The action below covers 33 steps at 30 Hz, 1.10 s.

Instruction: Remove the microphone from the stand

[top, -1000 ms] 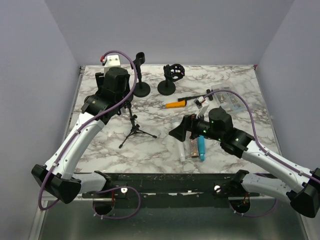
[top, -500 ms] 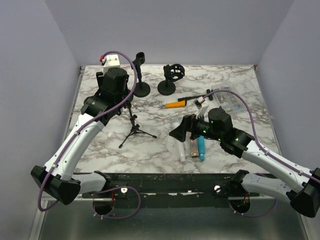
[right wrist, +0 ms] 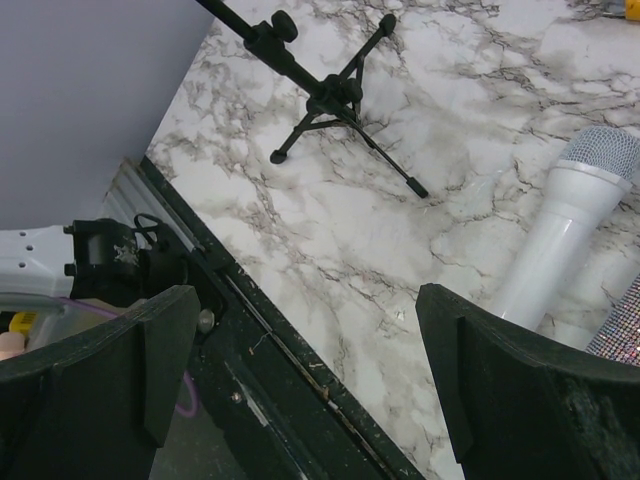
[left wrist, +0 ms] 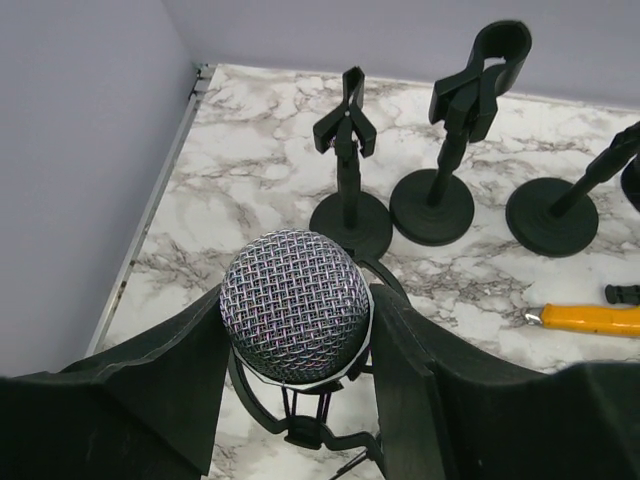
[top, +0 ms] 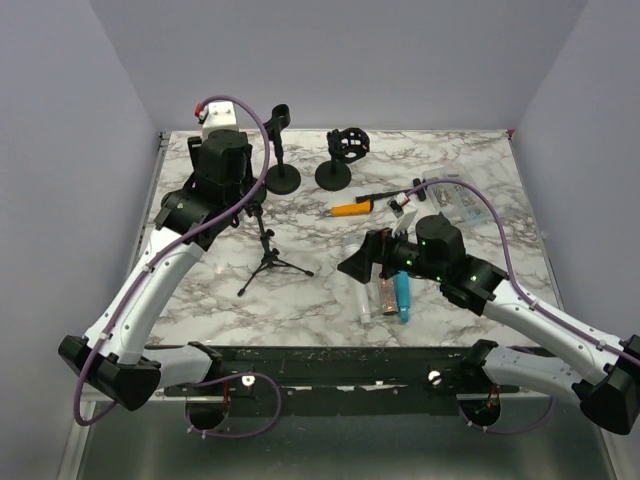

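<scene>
Nearest, in the lower middle of the top view, the right gripper [top: 358,262] hangs over the marble table [top: 470,170] with its jaws spread as wide as they go and nothing between them. Just beneath it lie a white mic [right wrist: 570,235] and a blue object [top: 402,295] (both flat on the marble). Further in, left of centre, stands the small tripod stand [top: 268,256], its legs splayed. Above it the left gripper [left wrist: 295,335] is partly closed, both fingers [left wrist: 180,370] pressed against the sides of the mesh head of the microphone [left wrist: 295,300], which is upright in the stand's black shock mount. Beyond, toward the top of the frame, lie an orange-handled tool [top: 352,208] and three round-based stands [left wrist: 432,205].
</scene>
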### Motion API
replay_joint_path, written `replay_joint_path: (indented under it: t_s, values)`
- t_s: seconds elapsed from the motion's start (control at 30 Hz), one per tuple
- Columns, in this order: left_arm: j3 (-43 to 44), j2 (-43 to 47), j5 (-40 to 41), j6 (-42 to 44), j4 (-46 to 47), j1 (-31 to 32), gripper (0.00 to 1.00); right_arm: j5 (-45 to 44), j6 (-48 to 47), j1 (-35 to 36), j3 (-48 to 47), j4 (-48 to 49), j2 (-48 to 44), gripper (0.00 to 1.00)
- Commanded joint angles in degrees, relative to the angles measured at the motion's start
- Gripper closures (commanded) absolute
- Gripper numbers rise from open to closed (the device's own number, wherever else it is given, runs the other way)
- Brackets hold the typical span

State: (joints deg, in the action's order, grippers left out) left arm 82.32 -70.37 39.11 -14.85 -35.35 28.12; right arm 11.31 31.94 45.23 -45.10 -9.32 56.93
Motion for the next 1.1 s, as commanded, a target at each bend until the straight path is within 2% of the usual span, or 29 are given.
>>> replay_joint_path:
  t_s: [0.0,0.33,0.43,0.6,0.8,0.97,1.07]
  values:
    - [7.5,2.8,-0.6,3.8,0.2,-0.3,1.0,-1.1,-0.2,-0.4,-2.1,-0.7,0.4,0.0]
    - [22.9,8.4,-5.9,7.4,-4.5,-0.3,1.0,-1.5,-0.6,-0.3,-2.5,-1.0,1.4,0.0]
    - [25.4,12.1,-10.4,6.8,-3.7,-0.2,1.0,-2.3,-1.3,-0.3,-2.8,-1.8,1.5,0.0]
    - [26.0,16.5,-21.0,-0.1,-3.9,-0.2,1.0,-4.9,-2.7,-0.4,-3.4,-4.3,1.6,0.0]
    - [20.1,15.3,-38.3,-9.1,-3.6,-0.3,1.0,-9.3,-6.0,-0.4,-4.8,-8.8,-0.5,0.0]
    - [9.8,12.3,-57.5,-13.9,3.5,-0.2,1.0,-9.3,-7.8,-0.3,-7.3,-11.0,-2.8,0.0]
    - [5.1,10.7,-64.3,-14.3,6.4,0.0,1.0,-9.1,-8.4,-0.4,-8.1,-11.5,-4.7,0.0]
